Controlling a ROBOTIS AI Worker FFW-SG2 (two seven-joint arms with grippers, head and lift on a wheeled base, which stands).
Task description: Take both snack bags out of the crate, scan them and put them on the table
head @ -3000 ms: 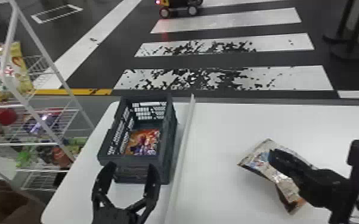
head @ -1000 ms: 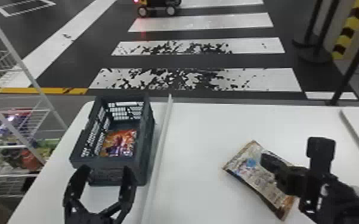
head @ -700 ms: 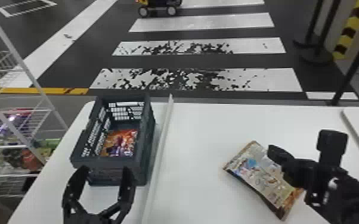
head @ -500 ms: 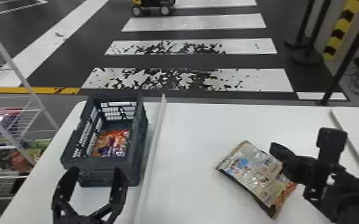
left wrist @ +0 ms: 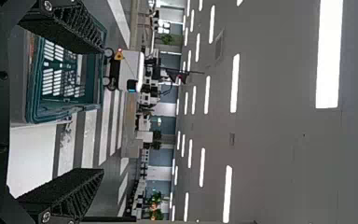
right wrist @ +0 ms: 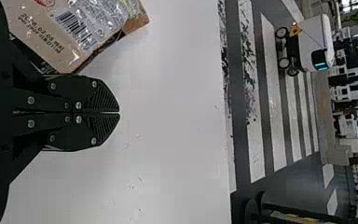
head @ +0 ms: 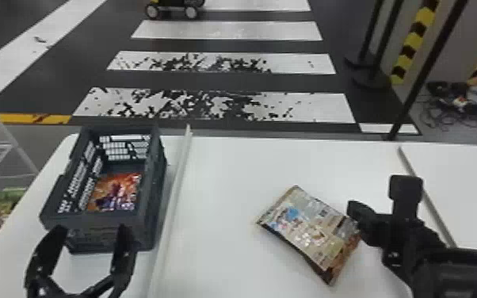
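While one snack, the orange bag [head: 117,193], lies on the floor of the crate [head: 153,194] at the left of your table [head: 226,257], the beige bag [head: 309,234] is out on the open tabletop, printed side with the barcode up. Between crate and beige bag you have a pale rail [head: 175,198] running alongside the crate. A wire rack [head: 12,138] of goods stands off to the left, and a wheeled cart [right wrist: 310,44] is on the crossing beyond. Your left gripper [head: 93,230] is at the crate's near wall, fingers spread wide with nothing between them. Your right gripper [head: 355,209] is at the beige bag's right side, fingers pressed together on nothing; you cannot tell whether they touch the bag.
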